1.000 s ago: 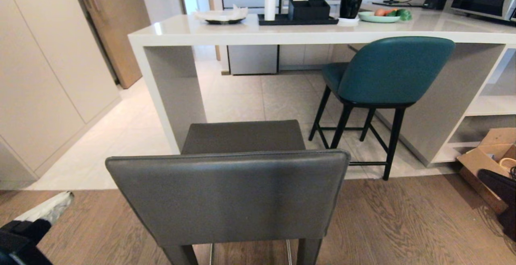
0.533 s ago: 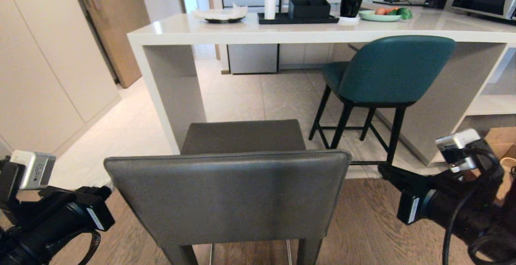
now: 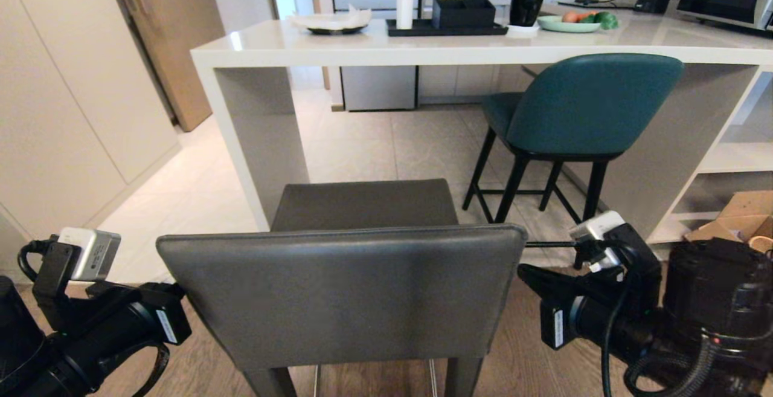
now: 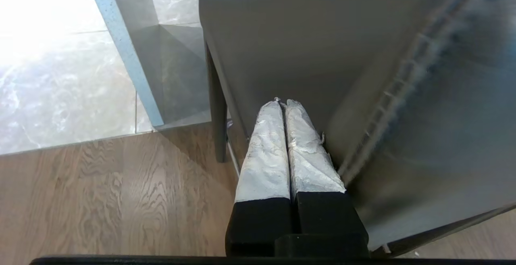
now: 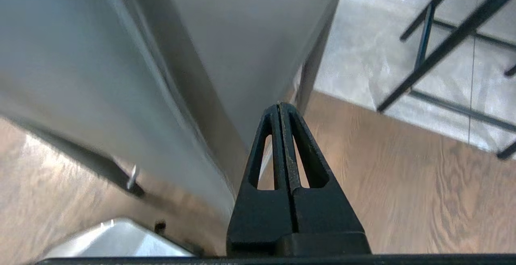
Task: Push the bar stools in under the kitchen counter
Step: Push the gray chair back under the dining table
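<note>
Right now the dark grey stool (image 3: 341,288) stands close in front of the robot, with its flat back facing the camera. Its seat points at the kitchen tabletop (image 3: 338,48), but the stool is not under it. It stands near the thick white side panel (image 3: 256,137), with its back out over the wooden floor (image 3: 580,324).

The teal stool (image 3: 580,113) is farther off to the right. Its seat is tucked under the white tabletop, and its thin black legs stand on the pale tiles.

The left claw (image 4: 282,105) is shut tight and holds nothing. Its two fingers (image 4: 266,148) are wrapped in silver foil and press together. It sits just beside the left edge of the grey stool's back, with its tips over the seat.

The right claw (image 5: 279,107) is shut too, with nothing in it. Its black fingers (image 5: 300,152) touch each other. It is just beside the right edge of the grey stool's back.

On the tabletop sit a black tray (image 3: 444,27), a black cup (image 3: 524,9) and a green plate (image 3: 564,23) with food. A cardboard box (image 3: 734,216) lies on the floor at the far right.
</note>
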